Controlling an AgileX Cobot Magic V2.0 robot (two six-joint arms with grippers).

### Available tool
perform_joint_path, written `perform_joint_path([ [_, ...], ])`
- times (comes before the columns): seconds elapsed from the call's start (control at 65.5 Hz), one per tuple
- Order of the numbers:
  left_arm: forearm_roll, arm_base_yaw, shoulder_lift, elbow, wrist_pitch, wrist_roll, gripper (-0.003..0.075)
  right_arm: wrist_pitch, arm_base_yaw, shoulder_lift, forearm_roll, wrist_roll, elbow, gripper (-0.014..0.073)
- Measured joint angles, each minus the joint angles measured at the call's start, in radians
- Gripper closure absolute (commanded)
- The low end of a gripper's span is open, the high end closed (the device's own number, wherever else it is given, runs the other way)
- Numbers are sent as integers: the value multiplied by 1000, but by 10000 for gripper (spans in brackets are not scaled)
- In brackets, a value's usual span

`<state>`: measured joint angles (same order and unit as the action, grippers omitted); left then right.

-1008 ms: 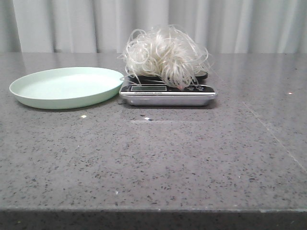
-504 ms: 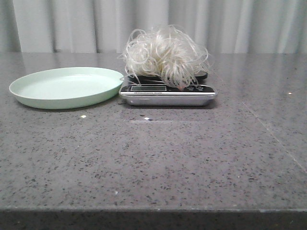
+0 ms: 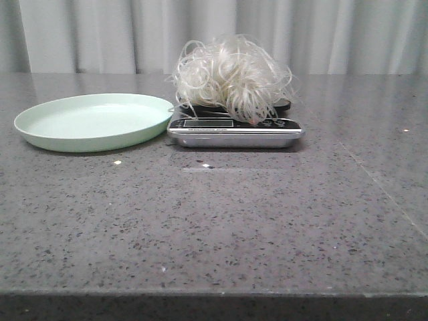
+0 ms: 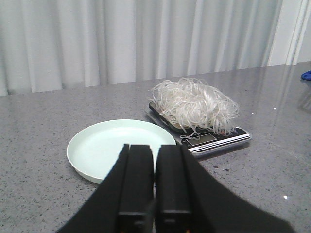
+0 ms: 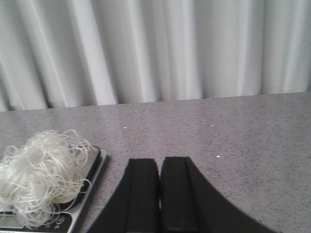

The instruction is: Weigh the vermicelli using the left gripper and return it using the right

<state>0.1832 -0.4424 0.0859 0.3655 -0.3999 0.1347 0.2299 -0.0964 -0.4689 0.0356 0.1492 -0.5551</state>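
Note:
The vermicelli [image 3: 231,77], a fluffy tangle of thin white loops, rests on the platform of the silver-and-black scale [image 3: 234,130] at the table's back middle. It also shows in the left wrist view [image 4: 194,104] and the right wrist view [image 5: 41,177]. The pale mint-green plate [image 3: 93,120] lies empty just left of the scale. My left gripper [image 4: 154,148] is shut and empty, held back from the plate [image 4: 116,145]. My right gripper [image 5: 159,162] is shut and empty, to the right of the scale [image 5: 85,194]. Neither gripper shows in the front view.
A grey speckled stone table [image 3: 214,227] stretches toward the front edge. White curtains [image 3: 100,33] hang behind the table. A blue thing [image 4: 306,75] peeks in at the edge of the left wrist view.
The plate, scale and vermicelli sit a few pixels further right in the front view than before; otherwise nothing has visibly changed.

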Motion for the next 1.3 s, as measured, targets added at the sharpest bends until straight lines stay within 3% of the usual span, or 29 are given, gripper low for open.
perform_joint_path([
  [0.214,0,0,0,0,0,0,587,55,-158,-190,-20,0,-144,126],
  [0.336,0,0,0,0,0,0,587,136,-263,-349,-23,0,-293,88],
  [0.626,0,0,0,0,1,0,587,399,-441,-781,-24,0,-736,88],
  [0.855,0,0,0,0,7,0,587,699,-452,-1132,2,0,-1113,88],
  [1.16,0,0,0,0,7,0,587,901,-452,-1454,5,0,-1406,92],
  [1.237,0,0,0,0,7,0,587,952,-452,-1520,-9,0,-1455,149],
  [1.298,0,0,0,0,7,0,587,971,-452,-1552,-27,0,-1481,272],
])
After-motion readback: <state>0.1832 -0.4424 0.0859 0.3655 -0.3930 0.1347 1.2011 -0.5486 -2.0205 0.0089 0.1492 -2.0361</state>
